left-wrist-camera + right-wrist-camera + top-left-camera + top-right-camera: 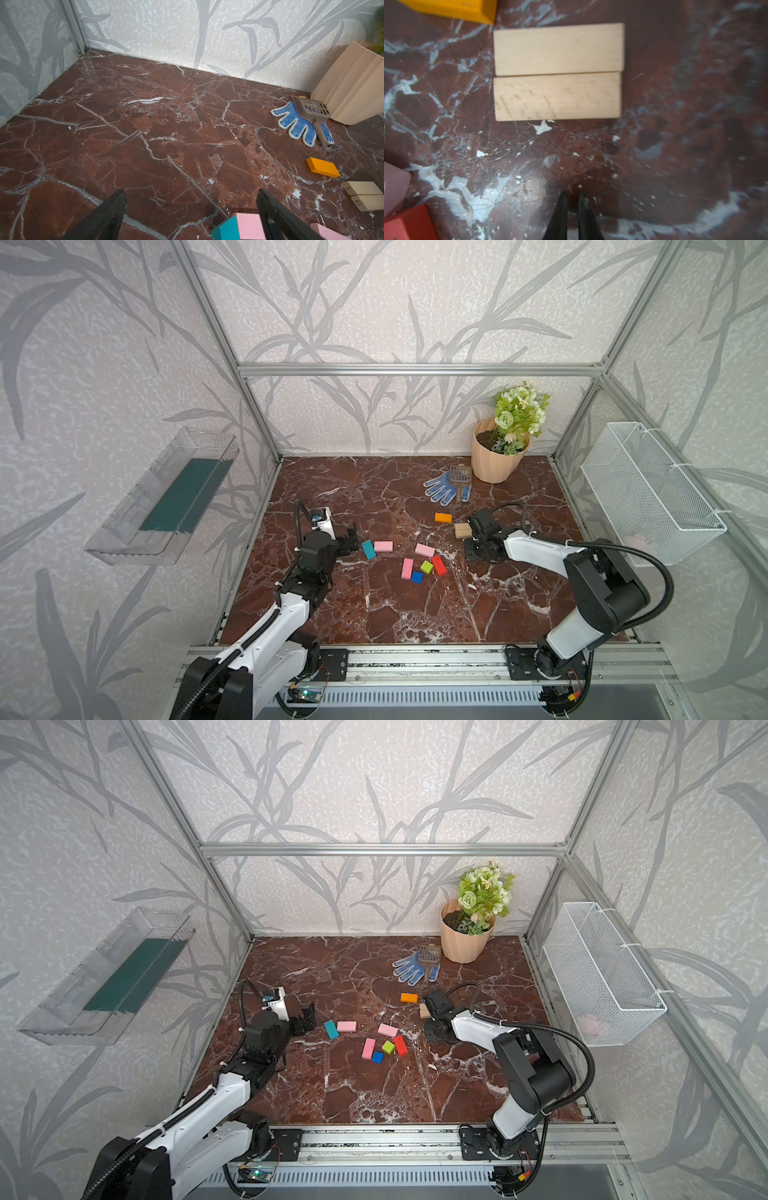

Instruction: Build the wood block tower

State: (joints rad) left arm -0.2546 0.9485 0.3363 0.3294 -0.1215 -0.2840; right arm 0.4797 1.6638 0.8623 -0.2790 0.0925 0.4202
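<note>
Right gripper (572, 194) closed on nothing just near-right of two tan blocks (557, 71); left gripper (191, 192) wide; blocks judged light, rigid, smooth: pinch one across its long sides.

Arms: The left arm (286, 614) and the right arm (536, 549) were white with big round black joints.
Hoses: A black bumpy hose (669, 589) ran along each arm, tied on with small white ties.
Hands: The left hand (191, 207) and the right hand (573, 195) had black pointy fingers (112, 216).
Wrist: The left one had a white box (326, 524) with a small blue part.
Feet: Black plates (332, 664) had screws, and thin red wires (323, 675) were beside them.
</note>
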